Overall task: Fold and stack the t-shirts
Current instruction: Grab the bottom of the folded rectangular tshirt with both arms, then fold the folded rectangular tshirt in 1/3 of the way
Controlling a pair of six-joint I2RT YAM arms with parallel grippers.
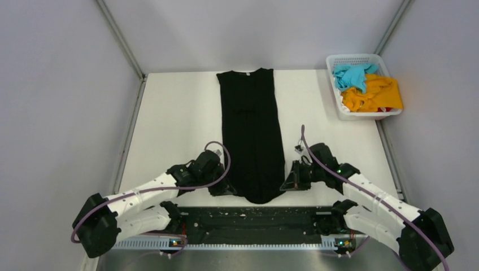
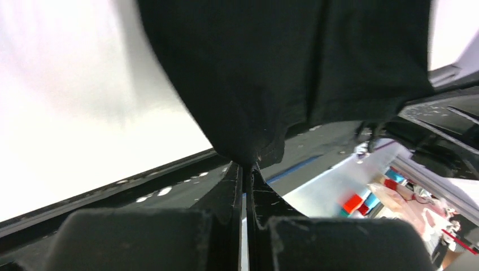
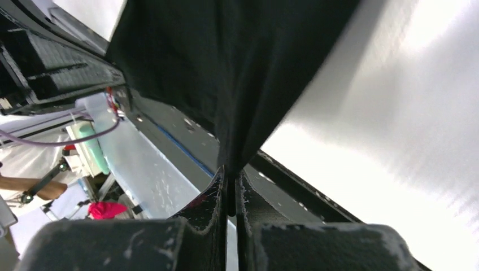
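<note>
A long black t-shirt (image 1: pixel 251 130) lies folded into a narrow strip down the middle of the white table, collar at the far end. My left gripper (image 1: pixel 225 189) is shut on the shirt's near left hem corner, and my right gripper (image 1: pixel 285 185) is shut on the near right corner. In the left wrist view the black fabric (image 2: pixel 294 73) hangs from the closed fingertips (image 2: pixel 246 167). The right wrist view shows the same cloth (image 3: pixel 237 62) pinched between its fingertips (image 3: pixel 231 169). A turquoise t-shirt (image 1: pixel 351 75) and an orange-yellow t-shirt (image 1: pixel 375 94) lie crumpled in the basket.
A white lattice basket (image 1: pixel 339 103) stands at the table's far right corner. A black strip (image 1: pixel 254 220) runs along the near edge between the arm bases. Grey walls close in the table on three sides.
</note>
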